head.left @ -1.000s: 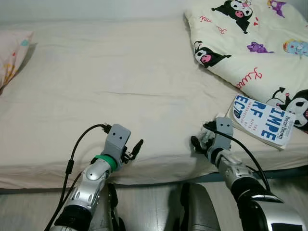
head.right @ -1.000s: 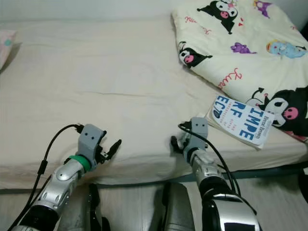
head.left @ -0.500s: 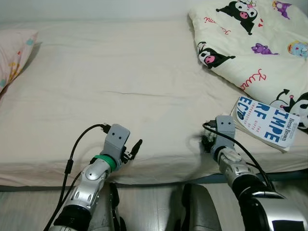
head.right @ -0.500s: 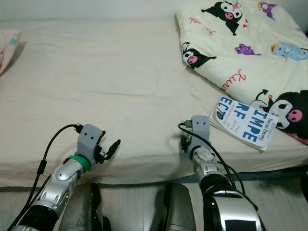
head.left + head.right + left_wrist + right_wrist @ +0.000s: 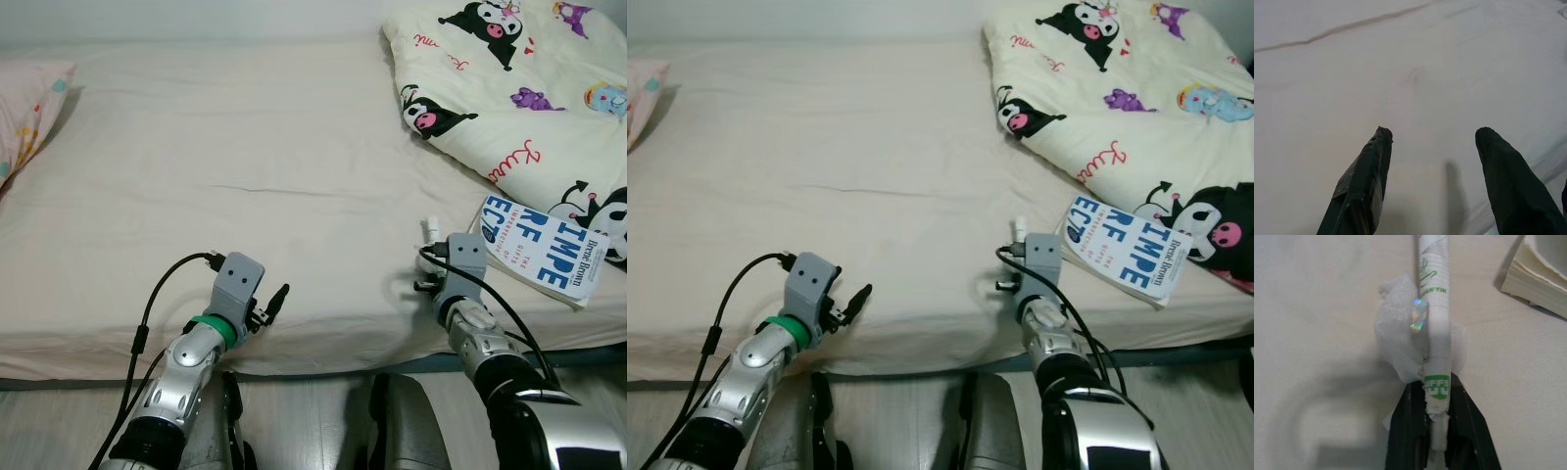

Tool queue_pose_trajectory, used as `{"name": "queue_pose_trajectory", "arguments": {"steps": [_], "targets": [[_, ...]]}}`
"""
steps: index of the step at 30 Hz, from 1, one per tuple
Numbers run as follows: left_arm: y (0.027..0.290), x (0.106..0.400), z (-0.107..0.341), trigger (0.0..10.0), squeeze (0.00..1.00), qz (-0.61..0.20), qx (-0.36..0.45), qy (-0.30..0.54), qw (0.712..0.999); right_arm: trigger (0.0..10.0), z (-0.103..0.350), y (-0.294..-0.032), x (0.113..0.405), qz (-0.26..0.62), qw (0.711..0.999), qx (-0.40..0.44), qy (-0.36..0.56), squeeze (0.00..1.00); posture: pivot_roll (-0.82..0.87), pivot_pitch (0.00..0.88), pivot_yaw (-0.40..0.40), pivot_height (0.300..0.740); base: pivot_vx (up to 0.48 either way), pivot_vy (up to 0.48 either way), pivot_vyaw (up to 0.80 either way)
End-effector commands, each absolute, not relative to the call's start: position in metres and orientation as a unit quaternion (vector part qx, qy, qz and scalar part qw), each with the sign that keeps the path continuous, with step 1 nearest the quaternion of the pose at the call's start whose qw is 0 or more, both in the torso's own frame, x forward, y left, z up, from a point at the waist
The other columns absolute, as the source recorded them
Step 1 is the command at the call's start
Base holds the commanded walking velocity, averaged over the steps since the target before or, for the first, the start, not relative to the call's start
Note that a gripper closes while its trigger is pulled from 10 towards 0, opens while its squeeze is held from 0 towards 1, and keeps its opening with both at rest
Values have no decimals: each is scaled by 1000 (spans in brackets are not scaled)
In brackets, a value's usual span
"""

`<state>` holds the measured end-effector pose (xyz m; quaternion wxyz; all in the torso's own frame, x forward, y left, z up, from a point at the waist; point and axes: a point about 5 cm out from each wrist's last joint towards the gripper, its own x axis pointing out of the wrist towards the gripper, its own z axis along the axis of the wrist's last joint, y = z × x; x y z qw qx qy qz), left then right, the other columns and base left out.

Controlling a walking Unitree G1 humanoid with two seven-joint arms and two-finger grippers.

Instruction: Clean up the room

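Observation:
My right gripper (image 5: 426, 259) rests near the bed's front edge, just left of a book (image 5: 539, 245) with blue letters on its cover. Its fingers (image 5: 1413, 406) are shut on a white rolled paper wrapper (image 5: 1434, 318) with green print. A crumpled white scrap (image 5: 1396, 342) clings to the wrapper, whose tip (image 5: 428, 226) pokes up beyond the wrist. My left gripper (image 5: 274, 299) hovers open over the bare sheet at the front left, with nothing between its fingers (image 5: 1371, 161).
The cream bed sheet (image 5: 245, 147) stretches wide between the arms. A cartoon-print blanket (image 5: 509, 88) is piled at the back right, partly under the book. A pillow (image 5: 24, 108) lies at the far left. The floor (image 5: 323, 392) shows below the bed edge.
My right gripper has turned and moved a little toward the book; the white wrapper tip now sticks up past it. The left arm has barely moved.

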<state>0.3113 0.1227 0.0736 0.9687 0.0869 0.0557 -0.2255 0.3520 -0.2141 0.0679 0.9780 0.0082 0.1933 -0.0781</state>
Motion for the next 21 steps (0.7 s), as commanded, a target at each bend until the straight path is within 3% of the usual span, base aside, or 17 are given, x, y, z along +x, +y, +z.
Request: {"name": "queue_pose_trajectory", "arguments": {"steps": [1,10,11,17,21], "targets": [[126,307,66,10000,0,-222,88,74,968,0,61,-217,346,-84,976,18,201,0,58,108,62,561,0,0,0],[128,308,75,10000,0,-216,72,56,972,0,89,-203,355,-37,997,27,66,0,34,104,53,561,0,0,0],[130,310,80,10000,0,-210,65,48,974,10000,96,-197,349,-19,1000,14,20,0,5,90,42,561,0,0,0],[130,317,98,10000,0,-198,39,17,979,10000,106,-179,319,16,997,-25,-68,0,-34,76,27,561,0,0,0],[128,320,107,10000,0,-193,21,6,981,10000,99,-179,307,12,996,-46,-81,0,-38,64,22,566,0,0,0]]}}
